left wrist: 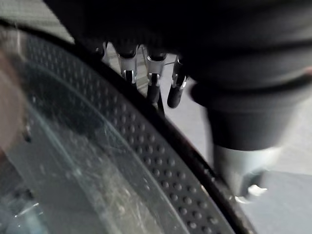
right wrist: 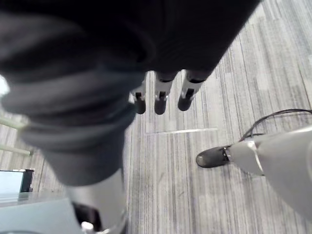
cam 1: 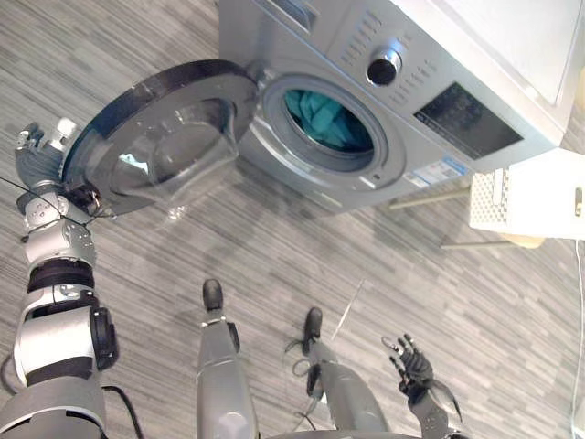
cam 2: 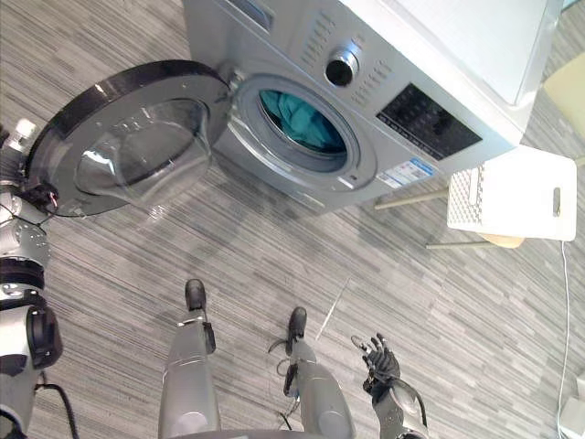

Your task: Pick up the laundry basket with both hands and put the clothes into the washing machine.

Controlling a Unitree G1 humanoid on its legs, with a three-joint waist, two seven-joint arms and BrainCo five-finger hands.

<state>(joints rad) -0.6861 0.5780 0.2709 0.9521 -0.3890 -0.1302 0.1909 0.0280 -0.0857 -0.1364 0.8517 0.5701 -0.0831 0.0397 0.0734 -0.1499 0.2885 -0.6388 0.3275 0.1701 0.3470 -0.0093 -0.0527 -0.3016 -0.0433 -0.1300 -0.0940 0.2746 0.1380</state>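
The silver washing machine (cam 1: 439, 82) stands ahead with its round door (cam 1: 155, 137) swung wide open to the left. Teal clothes (cam 1: 329, 123) lie inside the drum. My left hand (cam 1: 37, 155) is at the door's outer edge, its straight fingers (left wrist: 152, 85) resting against the dotted dark rim (left wrist: 146, 165). My right hand (cam 1: 413, 366) hangs low at the right over the floor, open and holding nothing, fingers (right wrist: 161, 97) relaxed. A white perforated laundry basket (cam 1: 530, 197) sits to the right of the machine.
Grey striped plank floor (cam 1: 302, 265) spreads between me and the machine. The basket rests on something with light wooden legs (cam 1: 430, 197) beside the machine's front corner.
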